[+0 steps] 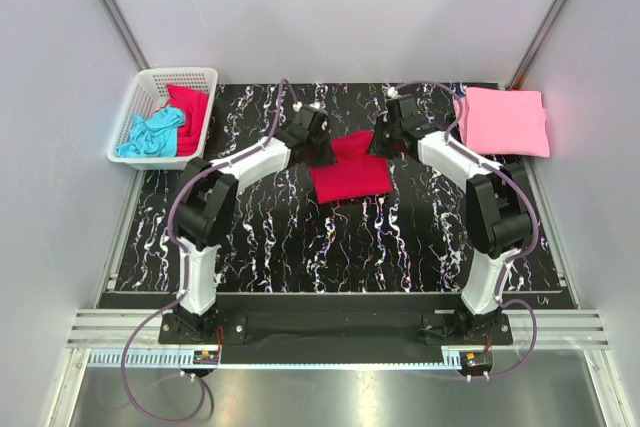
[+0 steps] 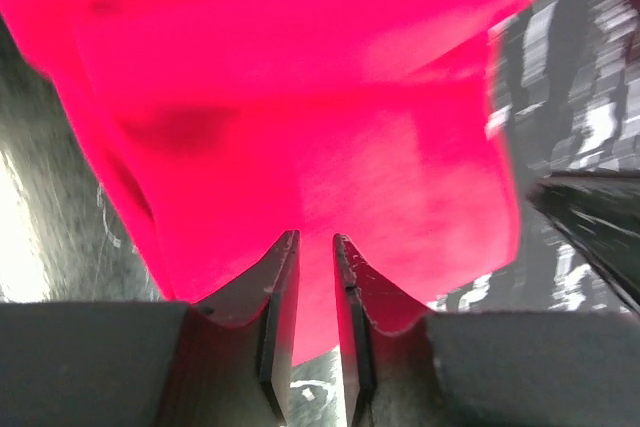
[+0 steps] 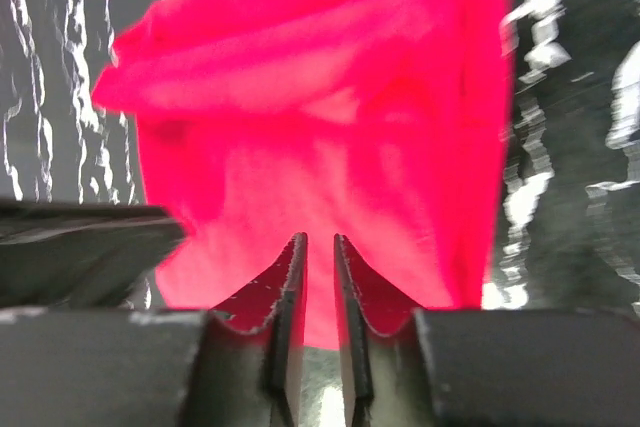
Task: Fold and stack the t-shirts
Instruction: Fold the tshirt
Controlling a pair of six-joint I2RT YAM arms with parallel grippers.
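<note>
The crimson t-shirt (image 1: 352, 175) lies in the middle of the table (image 1: 300, 237), somewhat nearer the far edge than the near one. It is already gathered into a compact, roughly rectangular shape rather than spread flat. Both arms reach in to its far side. The left gripper (image 1: 325, 152) sits at the shirt's far-left corner and the right gripper (image 1: 385, 139) at its far-right corner. In the left wrist view the left gripper (image 2: 315, 237) has its jaws drawn close, with red cloth visible through the narrow gap, but it is not pinching the crimson fabric. The right wrist view shows the same for the right gripper (image 3: 318, 237): its jaws are nearly together with cloth beneath them. In both views the shirt lies in soft folds beyond the fingers. As for progress, one light pink t-shirt (image 1: 503, 122) rests folded and square at the far-right corner of the table, which looks like the start of the stack. The crimson one seems to be midway through folding and is not yet stacked. A turquoise t-shirt (image 1: 150, 135) and a red t-shirt (image 1: 190, 112) are crumpled in the white basket (image 1: 180, 73) at the far-left corner, untouched. By this reckoning, well over half the job remains.
</note>
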